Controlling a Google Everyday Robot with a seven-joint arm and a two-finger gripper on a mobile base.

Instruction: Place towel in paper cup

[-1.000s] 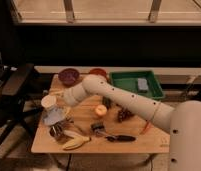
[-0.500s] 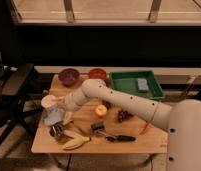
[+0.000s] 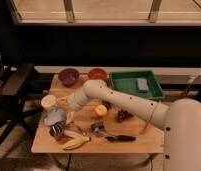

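A white paper cup (image 3: 48,101) stands upright near the left edge of the wooden table (image 3: 139,142). A crumpled pale blue towel (image 3: 53,118) lies on the table just in front of the cup. My gripper (image 3: 63,103) is at the end of the white arm that reaches in from the lower right. It hangs right beside the cup, on its right, just above the towel's far edge. The arm's wrist leaves the gripper's fingers and the towel in view.
A purple bowl (image 3: 69,76) and a red bowl (image 3: 97,74) stand at the back. A green tray (image 3: 125,89) holding a sponge (image 3: 142,84) is at the back right. An orange fruit (image 3: 100,110), dark grapes (image 3: 125,115), a banana (image 3: 74,143), a black-handled tool (image 3: 114,137) and a small can (image 3: 56,131) crowd the front.
The arm's wrist has dipped slightly. The gripper stays next to the cup. Cup and towel have not moved.
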